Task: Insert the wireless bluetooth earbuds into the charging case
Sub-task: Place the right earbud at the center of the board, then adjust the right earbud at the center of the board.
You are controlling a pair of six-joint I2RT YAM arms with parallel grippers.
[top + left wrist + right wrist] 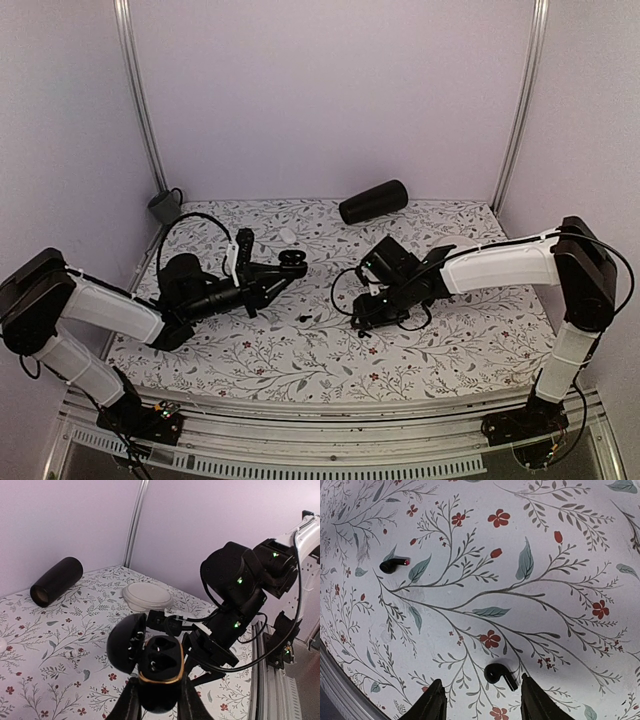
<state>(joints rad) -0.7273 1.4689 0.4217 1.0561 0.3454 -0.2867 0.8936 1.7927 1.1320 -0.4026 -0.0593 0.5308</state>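
My left gripper [283,272] is shut on the black charging case [160,672], holding it by its lower body above the table. The case has a gold rim, its lid is swung open to the left, and both sockets look empty. My right gripper [481,682] is open and points down at the table. One black earbud [496,673] with a short stem lies on the cloth between its fingertips, nearer the right finger and not gripped. The second earbud [391,565] lies apart at the upper left, and shows in the top view [302,317] between the two grippers.
A black cylinder speaker [373,201] lies at the back of the floral cloth. A white round dish [147,596] sits behind the case. A grey cup [164,206] stands at the back left corner. The right arm's wrist [240,590] is close beyond the case.
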